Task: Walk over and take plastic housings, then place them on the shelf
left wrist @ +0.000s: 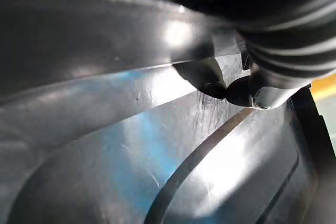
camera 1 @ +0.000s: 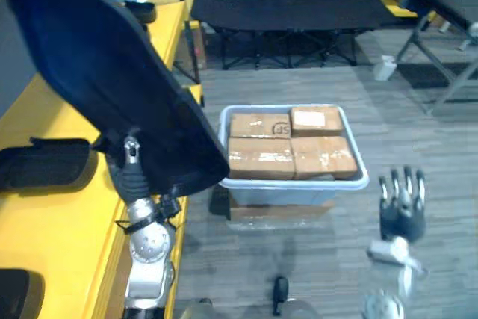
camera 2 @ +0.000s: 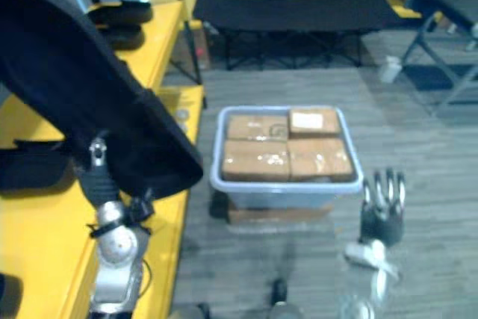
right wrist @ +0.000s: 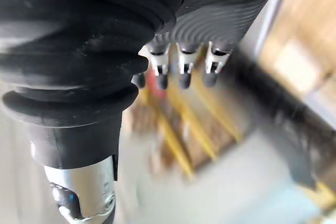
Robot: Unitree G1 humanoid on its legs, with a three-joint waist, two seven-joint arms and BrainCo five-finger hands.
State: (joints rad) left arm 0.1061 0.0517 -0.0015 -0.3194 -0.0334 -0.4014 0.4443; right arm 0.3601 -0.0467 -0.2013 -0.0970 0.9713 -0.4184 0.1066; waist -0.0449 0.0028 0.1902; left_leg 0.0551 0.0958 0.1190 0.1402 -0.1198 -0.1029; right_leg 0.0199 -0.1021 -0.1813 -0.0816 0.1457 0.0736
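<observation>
Where the left arm rises at the edge of the yellow shelf (camera 1: 52, 222), a large black plastic housing (camera 1: 97, 72) is held up tilted, its broad face over the shelf and its lower corner overhanging the shelf's edge; in the left eye view that corner crosses the left rim of a pale crate (camera 1: 295, 183); contact between them cannot be judged. Left hand (left wrist: 236, 87) lies against the housing's glossy inner face, fingers curled round the part. Right hand (camera 1: 402, 199) hangs over bare floor (camera 1: 418, 125) just right of the crate, fingers straight and apart, holding nothing.

Second black housing (camera 1: 45, 162) lies flat on the shelf, under the raised one's left edge; another dark piece (camera 2: 119, 16) sits further along the shelf. Crate stands on a cardboard box (camera 1: 280, 211), packed with brown parcels (camera 1: 260, 156); a narrow floor strip separates it from the shelf edge. Open floor beyond the crate runs to a black folding cot (camera 1: 291, 11).
</observation>
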